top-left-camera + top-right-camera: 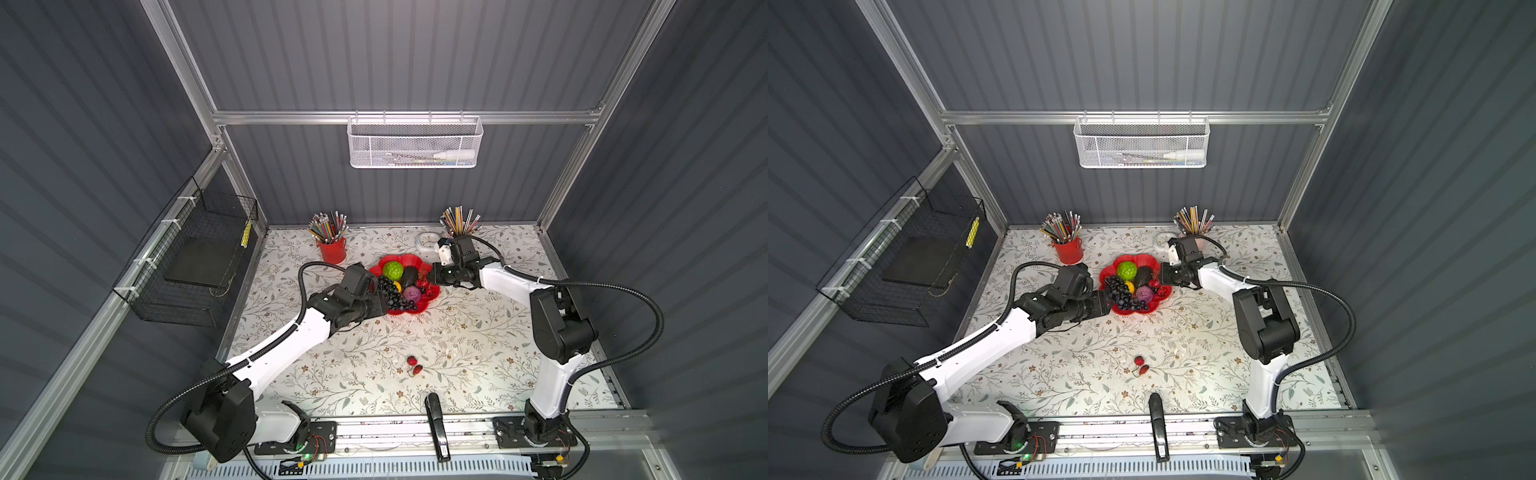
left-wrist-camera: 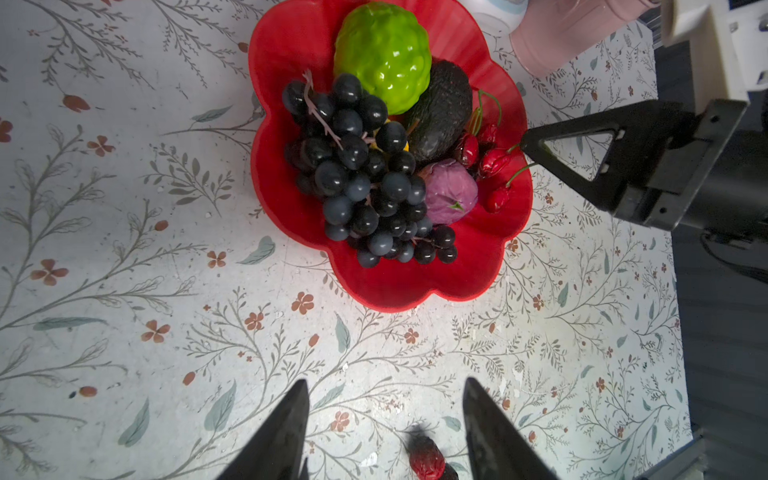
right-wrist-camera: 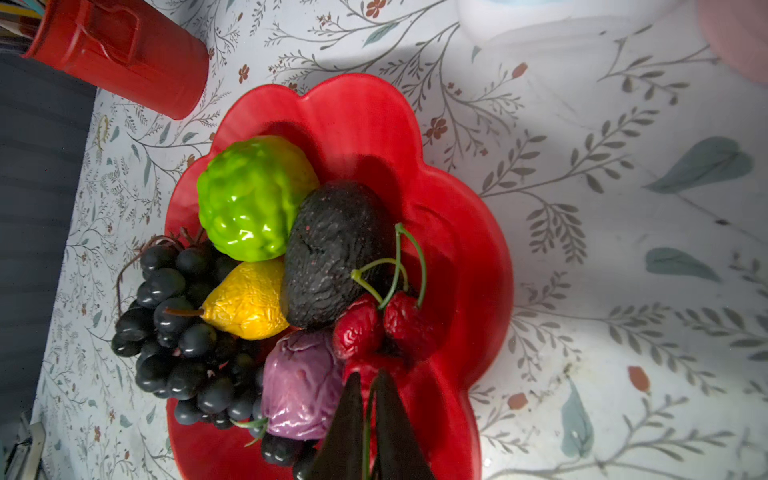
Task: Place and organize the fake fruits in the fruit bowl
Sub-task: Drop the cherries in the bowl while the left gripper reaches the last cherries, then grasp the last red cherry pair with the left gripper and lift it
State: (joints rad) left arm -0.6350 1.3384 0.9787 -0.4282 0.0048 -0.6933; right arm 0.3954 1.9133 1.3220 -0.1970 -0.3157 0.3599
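Most fruits sit in the bowl (image 1: 409,261); the right hand (image 3: 368,419) pinches a cherry stem (image 3: 367,424); the left hand (image 2: 384,432) gapes empty; two cherries (image 1: 414,364) remain on the counter (image 1: 457,353).

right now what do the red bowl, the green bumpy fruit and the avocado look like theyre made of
Fruit bowl: probably moulded plastic, glossy, with soft highlights along its petal rim. Bumpy green fruit: likely shiny plastic, bright glints on each bump. Avocado: seemingly plastic or foam, matte and pebbled, hardly any shine.

Bowl sides: both grippers (image 1: 380,301) (image 1: 430,275) are flanking the fruit bowl (image 1: 409,261).
Front: open tablecloth (image 1: 457,345) is lying clear, seemingly, around two loose cherries (image 1: 414,364).
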